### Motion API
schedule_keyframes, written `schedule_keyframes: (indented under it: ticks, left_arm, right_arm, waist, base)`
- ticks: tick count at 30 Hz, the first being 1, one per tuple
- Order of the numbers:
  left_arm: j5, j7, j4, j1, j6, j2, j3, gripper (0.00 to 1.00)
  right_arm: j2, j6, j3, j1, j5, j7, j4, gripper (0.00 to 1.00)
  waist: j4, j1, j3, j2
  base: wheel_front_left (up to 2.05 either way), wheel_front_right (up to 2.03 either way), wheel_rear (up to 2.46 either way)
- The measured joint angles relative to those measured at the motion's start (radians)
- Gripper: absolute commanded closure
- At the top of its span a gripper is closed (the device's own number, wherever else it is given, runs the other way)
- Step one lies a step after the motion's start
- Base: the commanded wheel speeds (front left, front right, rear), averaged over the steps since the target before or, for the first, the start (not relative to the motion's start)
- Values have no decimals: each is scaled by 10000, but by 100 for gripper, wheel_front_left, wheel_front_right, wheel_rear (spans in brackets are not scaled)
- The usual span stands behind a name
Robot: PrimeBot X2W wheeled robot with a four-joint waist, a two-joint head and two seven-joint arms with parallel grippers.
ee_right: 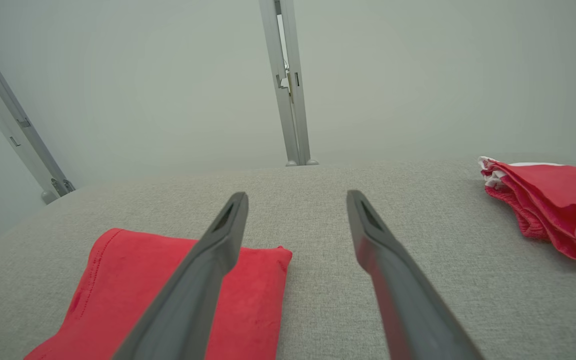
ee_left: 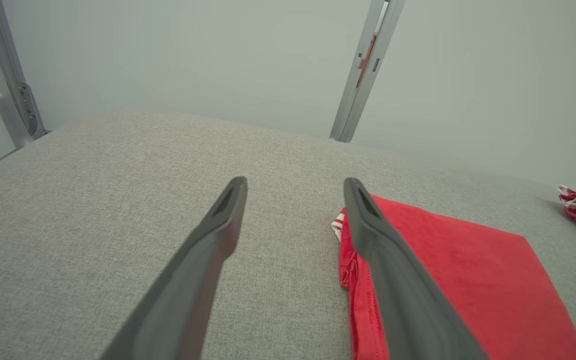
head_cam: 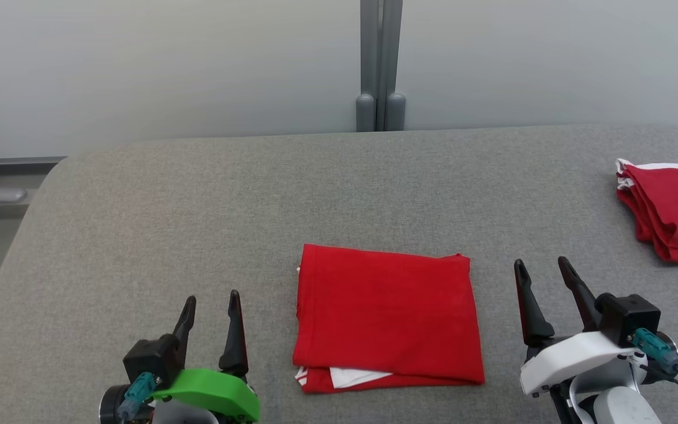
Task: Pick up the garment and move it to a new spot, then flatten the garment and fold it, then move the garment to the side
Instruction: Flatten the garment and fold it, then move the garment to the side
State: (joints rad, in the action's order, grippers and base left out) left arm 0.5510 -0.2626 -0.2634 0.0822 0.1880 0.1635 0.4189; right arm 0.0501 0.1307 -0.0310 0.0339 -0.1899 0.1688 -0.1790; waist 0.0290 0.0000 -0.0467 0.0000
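While their fingers stand spread and empty, the left gripper (head_cam: 212, 296) and right gripper (head_cam: 540, 261) flank the folded red garment (head_cam: 386, 312), near centre on a grey fabric surface (head_cam: 198, 206). Another red pile (head_cam: 674, 206) lies far right, before a pale wall (head_cam: 168, 65) and metal post (head_cam: 381, 59).

Folded garment (head_cam: 386, 312): solid red, with white showing at its near-left edge. Cloth pile (head_cam: 671, 209), far right: red with white trim. Padded surface (head_cam: 198, 206): heathered mid-grey weave. Left gripper (head_cam: 212, 299): black fingers, green housing. Right gripper (head_cam: 540, 263): black fingers, white housing. Wall (head_cam: 168, 65): pale grey. Post (head_cam: 381, 59): darker grey.
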Motion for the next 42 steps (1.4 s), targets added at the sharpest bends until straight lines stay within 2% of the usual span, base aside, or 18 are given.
schedule_keyframes:
  ticks: [13,17,23,32,39,40,41,42]
  left_arm:
    - [-288,0,-84,-1,-236,-199,-368,0]
    - [-405,0,-127,-1,-305,-234,-408,0]
    - [-504,-15,-199,7,-397,-288,-428,0]
    - [-562,-13,-230,70,-460,-407,-627,0]
    - [-686,-15,-169,108,-522,-485,-932,0]
    - [-696,-15,-167,108,-533,-495,-953,0]
    - [-706,-15,-157,107,-546,-512,-991,0]
    - [-734,-15,-140,107,-550,-527,-1028,0]
  right_arm:
    - [-2,0,-86,1,-4,-98,-132,0]
    - [-2,0,163,42,79,-314,-407,0]
    - [-15,0,132,346,-96,-1068,-1540,0]
    - [-12,0,360,1600,-88,-1900,-3605,0]
    - [-12,0,326,2151,-117,-2489,-4521,0]
    - [-12,0,311,2202,-107,-2562,-4596,5]
    - [0,0,267,2255,-115,-2617,-4673,53]
    - [10,0,198,2313,-201,-2644,-4729,61]
  waist:
    - [60,0,39,0]
    - [137,0,79,0]
    - [421,0,206,0]
    - [1153,0,592,0]
    - [1652,0,1018,0]
    - [1685,0,1065,0]
    - [1715,0,1123,0]
    - [1729,0,1174,0]
  base:
    - [0,0,0]
    - [0,0,0]
    - [0,0,0]
    - [0,0,0]
    - [0,0,0]
    - [0,0,0]
    - [0,0,0]
    - [0,0,0]
